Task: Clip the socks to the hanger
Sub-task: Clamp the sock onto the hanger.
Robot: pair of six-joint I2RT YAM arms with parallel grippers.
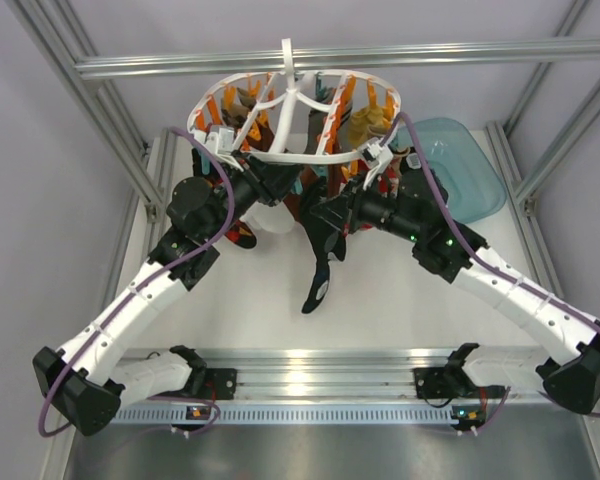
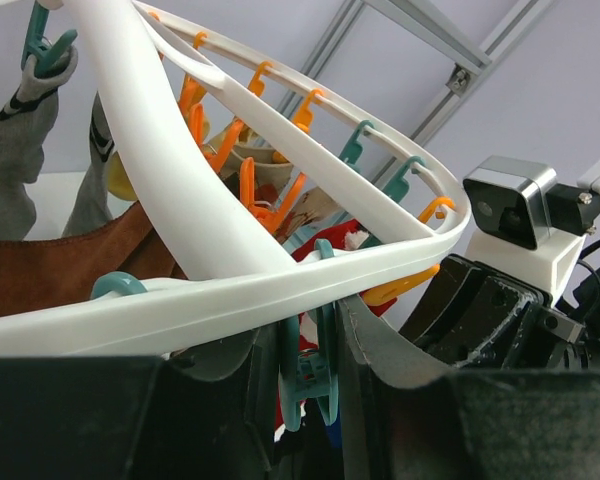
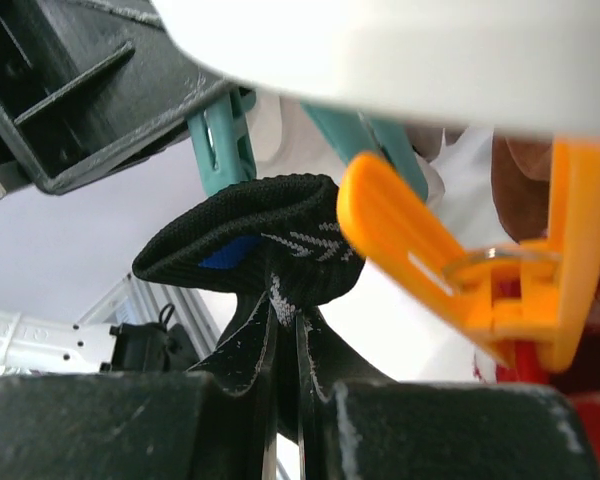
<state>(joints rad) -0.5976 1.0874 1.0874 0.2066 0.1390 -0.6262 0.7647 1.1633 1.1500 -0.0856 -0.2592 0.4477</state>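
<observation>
The white round hanger hangs at the back centre with orange and teal clips; its rim crosses the left wrist view and the right wrist view. My left gripper is just under the front rim, shut on a teal clip between its fingers. My right gripper is shut on a dark sock that dangles toward the table. In the right wrist view the sock's folded end, with blue and white patches, bulges above my fingers, right below a teal clip.
Grey socks, a brown cloth and a yellow item hang on the ring. An orange clip hangs right of the sock. A teal tub stands at back right. A red-patterned sock hangs behind my left arm.
</observation>
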